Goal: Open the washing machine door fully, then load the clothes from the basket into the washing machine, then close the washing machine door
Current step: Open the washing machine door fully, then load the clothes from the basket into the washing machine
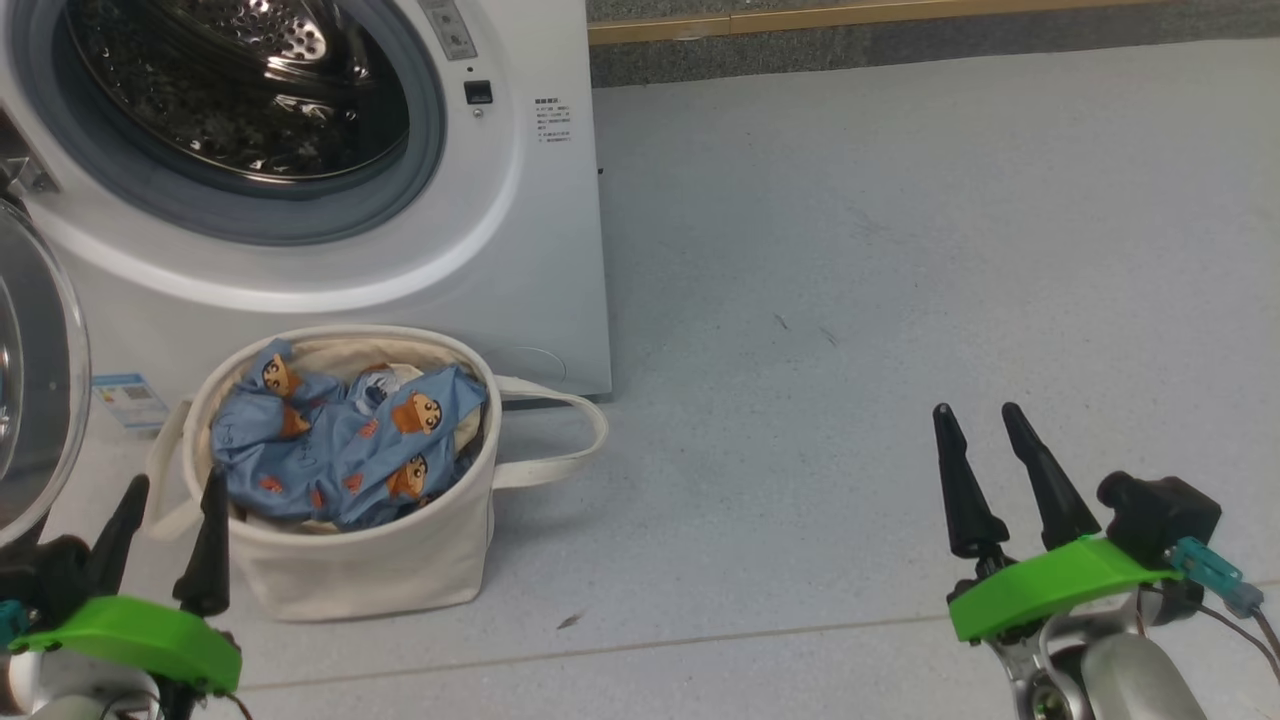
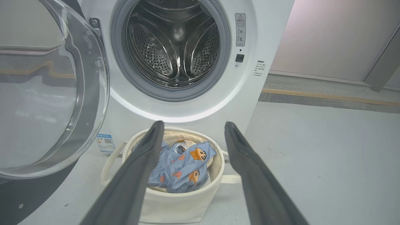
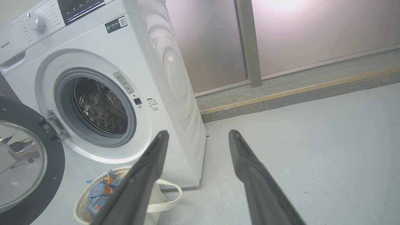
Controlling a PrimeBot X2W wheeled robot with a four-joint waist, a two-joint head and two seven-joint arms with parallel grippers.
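Note:
The white washing machine (image 1: 540,260) stands at the upper left, its steel drum (image 2: 175,43) empty. Its door (image 2: 40,93) is swung wide to the left, the door (image 3: 25,162) showing its black rim in the right wrist view. In front sits the cream basket (image 1: 350,560) holding light blue clothes (image 1: 340,440) printed with cartoon faces. My left gripper (image 1: 172,490) is open just left of the basket's front, nothing between its fingers. Far off on the right, above bare floor, my right gripper (image 1: 978,410) is open and holds nothing.
A looped cloth handle (image 1: 560,440) of the basket sticks out from its right side. Pale grey floor (image 1: 900,280) stretches right of the washer. A raised kerb with a yellow strip (image 3: 297,90) and a wall run along the back.

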